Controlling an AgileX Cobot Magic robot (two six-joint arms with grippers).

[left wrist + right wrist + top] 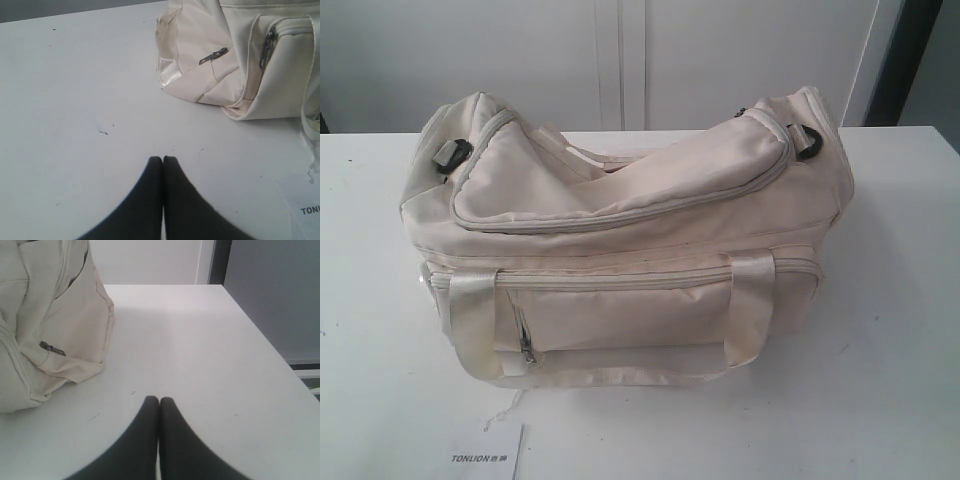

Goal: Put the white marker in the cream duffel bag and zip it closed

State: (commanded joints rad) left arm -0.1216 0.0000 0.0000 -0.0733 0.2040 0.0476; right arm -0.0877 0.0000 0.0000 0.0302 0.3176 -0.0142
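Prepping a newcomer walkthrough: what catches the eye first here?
The large cream fabric duffel bag dominates the middle of the white table, its front zip pocket facing the exterior camera. A white card printed TONLION lies in front of it, toward the left of that view. The black left gripper and right gripper are both shut, one off each end of the bag; no white marker shows in any view.
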